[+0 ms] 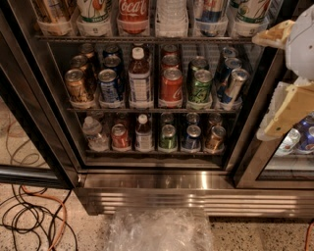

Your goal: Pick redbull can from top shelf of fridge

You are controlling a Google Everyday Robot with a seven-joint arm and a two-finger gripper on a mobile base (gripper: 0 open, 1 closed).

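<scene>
The fridge (162,182) stands open in front of me, with grey wire racks and a shiny steel base strip. The top shelf (98,38) runs along the upper edge of the view; only the lower parts of its tall cans and a red cola can (133,12) show. The redbull can (209,13), blue and silver with a red mark, stands on that shelf right of centre, its top cut off by the frame. My gripper (258,87) is at the right edge, in front of the fridge frame, below and right of the can. Its tan fingers (274,34) are spread apart and empty.
Two lower racks hold short cans and small bottles, including a red cola can (171,86) and a green can (201,86). The open glass door (29,117) stands at the left. Orange and black cables (44,218) and crumpled clear plastic (157,230) lie on the floor. A neighbouring compartment (299,139) holds more cans.
</scene>
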